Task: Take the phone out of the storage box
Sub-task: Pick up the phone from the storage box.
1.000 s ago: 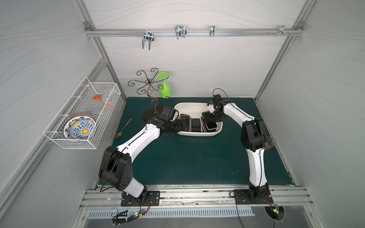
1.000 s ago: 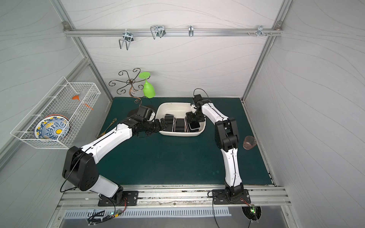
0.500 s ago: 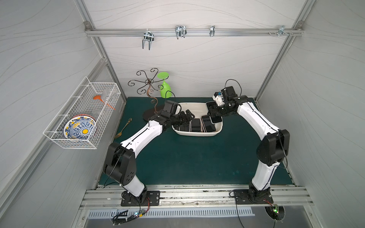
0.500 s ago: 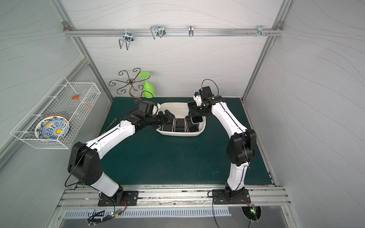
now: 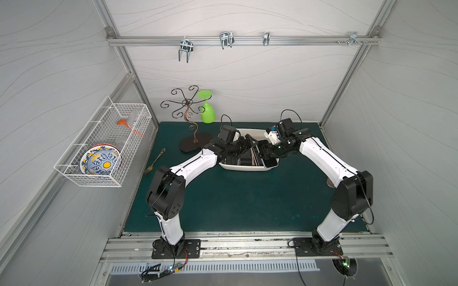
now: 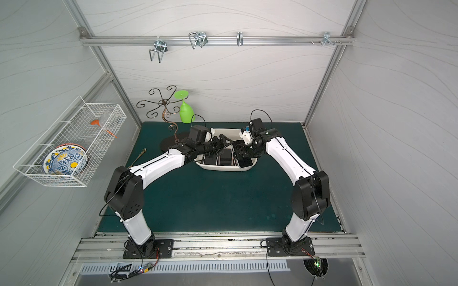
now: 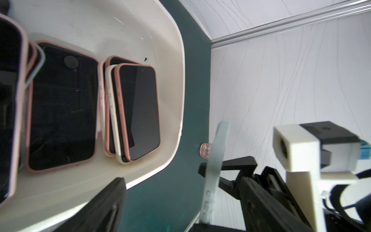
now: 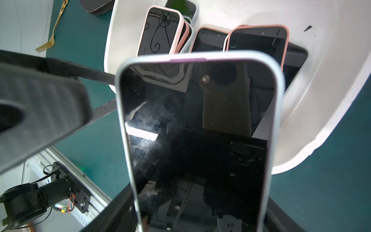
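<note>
The cream-white storage box [image 5: 244,169] [image 6: 223,168] sits at the back middle of the green mat. Several dark-screened phones in pink cases [image 7: 62,104] [image 8: 259,40] lie in it. My right gripper [image 8: 200,200] [image 5: 266,154] is shut on a phone with a pale blue-grey case [image 8: 200,120] and holds it up over the box's right front corner. The same phone shows edge-on in the left wrist view [image 7: 215,170]. My left gripper [image 7: 166,204] [image 5: 250,143] is open close beside that phone, and one of its fingers [image 8: 40,110] shows blurred near the phone's edge.
A metal mug tree [image 5: 189,116] with a green goblet [image 5: 207,111] stands behind the box on the left. A gold fork [image 5: 155,162] lies by the left wall. A white wire basket [image 5: 104,143] hangs there. A small pinkish glass [image 7: 205,149] stands right of the box.
The right gripper has lifted the blue-grey phone up from inside the box. The left gripper has moved from the box's left rim across to that phone, and its jaws have narrowed slightly.
</note>
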Available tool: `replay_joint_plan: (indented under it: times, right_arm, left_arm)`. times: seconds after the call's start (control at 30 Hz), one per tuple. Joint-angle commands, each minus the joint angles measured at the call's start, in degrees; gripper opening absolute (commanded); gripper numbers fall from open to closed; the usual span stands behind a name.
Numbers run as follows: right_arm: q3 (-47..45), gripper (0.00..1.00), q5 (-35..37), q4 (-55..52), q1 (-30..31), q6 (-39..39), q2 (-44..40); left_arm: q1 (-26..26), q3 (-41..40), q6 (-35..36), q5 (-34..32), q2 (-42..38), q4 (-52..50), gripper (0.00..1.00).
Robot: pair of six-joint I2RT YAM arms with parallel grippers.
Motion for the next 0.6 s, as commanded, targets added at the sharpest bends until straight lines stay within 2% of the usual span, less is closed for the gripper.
replay_joint_plan:
  times: [0.0, 0.07, 0.2, 0.33, 0.57]
  right_arm:
    - [0.2, 0.35, -2.61, 0.98, 0.63, 1.11, -3.44]
    - [-0.1, 0.35, -3.43, 1.3, 0.78, 1.57, -3.64]
    - [-0.87, 0.35, -5.91, 2.37, 1.16, 2.5, -4.5]
    - [-1.86, 0.35, -8.28, 3.19, 1.34, 3.34, -4.37]
    - [-4.05, 0.35, -12.22, 5.9, 0.75, 5.13, -3.94]
  left_arm:
    - [-0.8, 1.92, -1.96, 1.23, 1.98, 6.06, 0.9]
    - [-1.37, 3.14, -1.62, 0.99, 3.21, 4.8, 0.84]
    - [-1.37, 3.69, -2.16, 0.47, 4.85, 4.65, 0.64]
    - [-1.54, 4.94, -3.48, 0.89, 5.73, 6.72, 0.55]
    - [-1.93, 3.43, -3.78, 2.49, 5.05, 8.76, 0.13]
